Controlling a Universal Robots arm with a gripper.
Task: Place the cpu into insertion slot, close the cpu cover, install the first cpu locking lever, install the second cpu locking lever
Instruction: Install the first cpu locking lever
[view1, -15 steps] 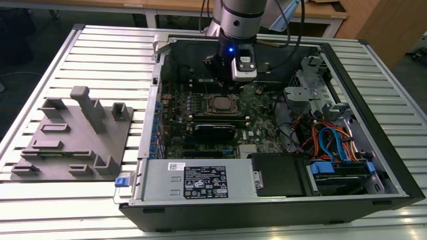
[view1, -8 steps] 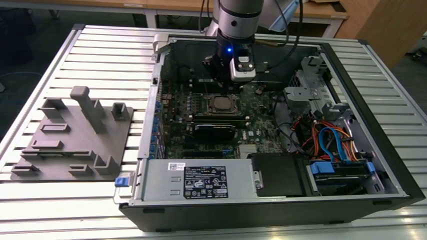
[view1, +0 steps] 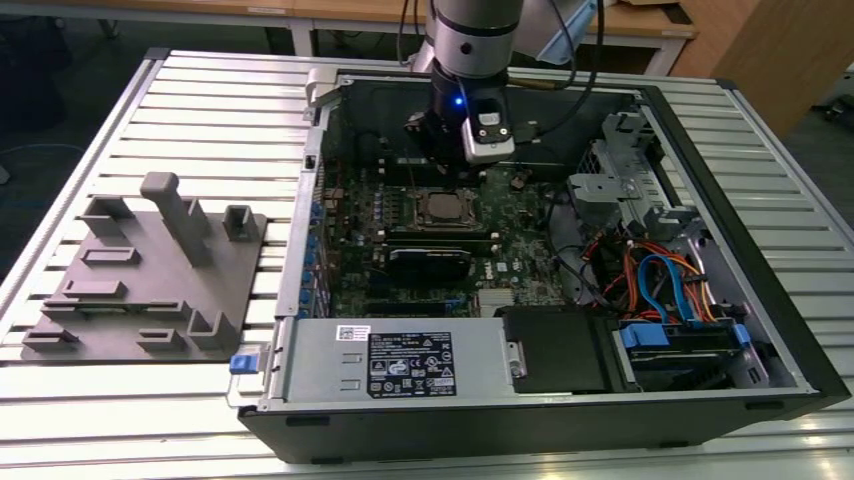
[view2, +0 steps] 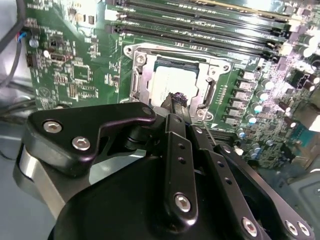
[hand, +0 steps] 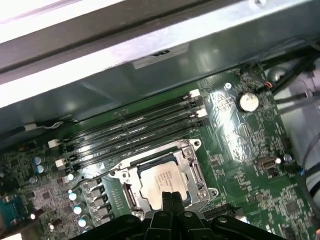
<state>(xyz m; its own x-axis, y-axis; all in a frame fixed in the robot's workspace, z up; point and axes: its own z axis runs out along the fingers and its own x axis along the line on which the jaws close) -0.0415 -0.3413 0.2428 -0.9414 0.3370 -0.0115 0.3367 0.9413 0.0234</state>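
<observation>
The cpu (view2: 170, 82) (hand: 161, 179) lies flat in the insertion slot (view1: 438, 208) on the green board inside the open computer case. The silvery cpu cover (view2: 137, 80) (hand: 196, 172) lies down around it, and the chip's metal top shows through its square opening. My gripper (hand: 170, 199) (view2: 175, 101) (view1: 447, 160) hangs over one edge of the socket. Its black fingertips are pressed together with nothing between them. I cannot tell whether the tips touch the cover or a lever.
Long black memory slots (hand: 135, 127) run beside the socket, toward the case wall (hand: 150, 55). A drive cage and coloured cables (view1: 661, 280) fill the exterior view's right. The power supply (view1: 394, 360) sits at the front. A grey fixture block (view1: 154, 265) stands on the table at the left.
</observation>
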